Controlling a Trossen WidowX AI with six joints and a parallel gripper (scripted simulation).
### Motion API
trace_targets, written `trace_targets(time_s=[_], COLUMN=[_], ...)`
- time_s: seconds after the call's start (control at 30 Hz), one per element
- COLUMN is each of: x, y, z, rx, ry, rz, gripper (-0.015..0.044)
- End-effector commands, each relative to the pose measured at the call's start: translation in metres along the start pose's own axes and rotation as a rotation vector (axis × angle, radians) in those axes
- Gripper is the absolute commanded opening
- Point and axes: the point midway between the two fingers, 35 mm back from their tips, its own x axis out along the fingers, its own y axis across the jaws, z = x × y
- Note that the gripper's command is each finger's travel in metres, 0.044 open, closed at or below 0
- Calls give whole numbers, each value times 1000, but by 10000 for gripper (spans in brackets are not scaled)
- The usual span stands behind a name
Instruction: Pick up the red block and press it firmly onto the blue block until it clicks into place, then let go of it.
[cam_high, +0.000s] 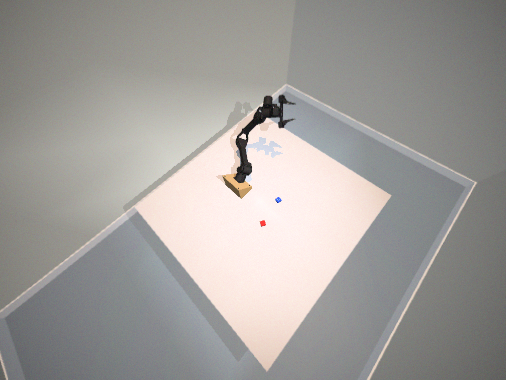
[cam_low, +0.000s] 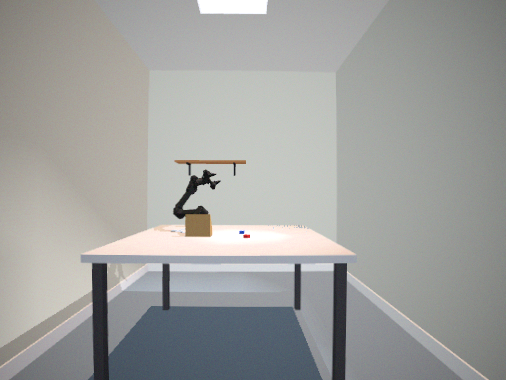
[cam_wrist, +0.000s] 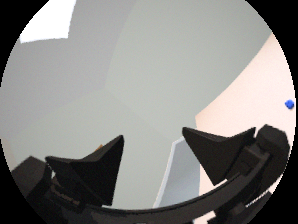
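Observation:
The small red block (cam_high: 263, 223) (cam_low: 246, 236) lies on the table. The small blue block (cam_high: 278, 200) (cam_low: 242, 232) (cam_wrist: 289, 104) stands on the table a short way from it, and the two are apart. My gripper (cam_high: 295, 111) (cam_low: 218, 178) (cam_wrist: 153, 132) is open and empty, raised high above the table on the far side of the arm's base from the red block. The red block does not show in the wrist view.
The arm's base sits on a wooden box (cam_high: 235, 186) (cam_low: 198, 225) on the table (cam_high: 265, 300) (cam_low: 150, 250). A wooden shelf (cam_low: 215, 162) with dark brackets is on the back wall, behind the arm in the exterior view.

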Motion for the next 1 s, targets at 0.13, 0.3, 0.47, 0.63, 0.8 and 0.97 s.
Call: trace_targets(time_s=[0.13, 0.3, 0.47, 0.63, 0.8, 0.97], x=[16, 44, 74, 92, 105, 107], y=[-11, -39, -86, -127, -187, -261], z=[31, 69, 109, 144, 189, 229], rx=[35, -7, 28, -22, -95, -149], ry=[-77, -130, -135, -153, -149, -82], rz=[-11, -136, -282, -429, -633, -864], gripper=[440, 440, 440, 440, 440, 440])
